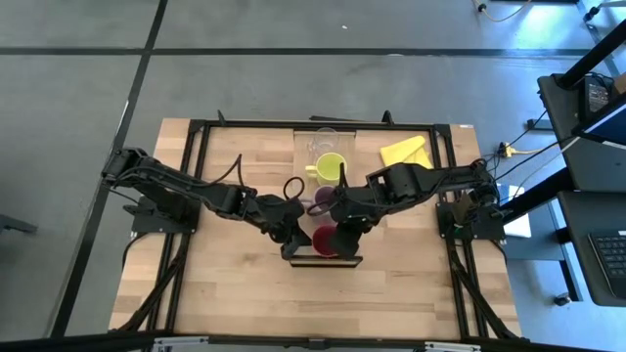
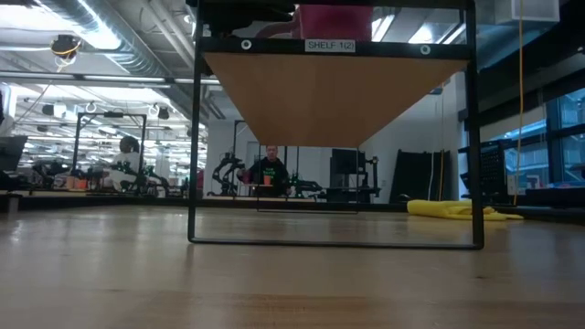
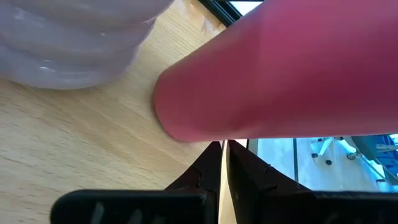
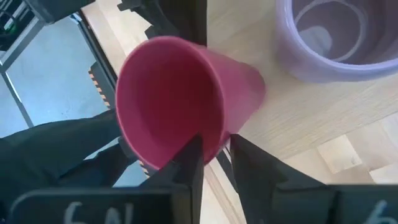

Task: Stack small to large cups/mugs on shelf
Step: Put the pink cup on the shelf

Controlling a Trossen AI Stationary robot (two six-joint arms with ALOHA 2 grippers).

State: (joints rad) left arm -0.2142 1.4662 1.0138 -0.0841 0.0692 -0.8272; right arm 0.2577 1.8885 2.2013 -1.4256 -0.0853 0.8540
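right pincer pinching red cup rim at shelf front end | left pincer pressed together beside cup | purple mug just behind | risk: tilted cup slips, tips off edge

Both arms matte black, jointed, with looping black cables. Left gripper and right gripper: dark, angular fingers. White lettering on right wrist housing.

We see a red handleless plastic cup, a pale purple ribbed mug, a yellow-green handled mug and a yellow cloth.
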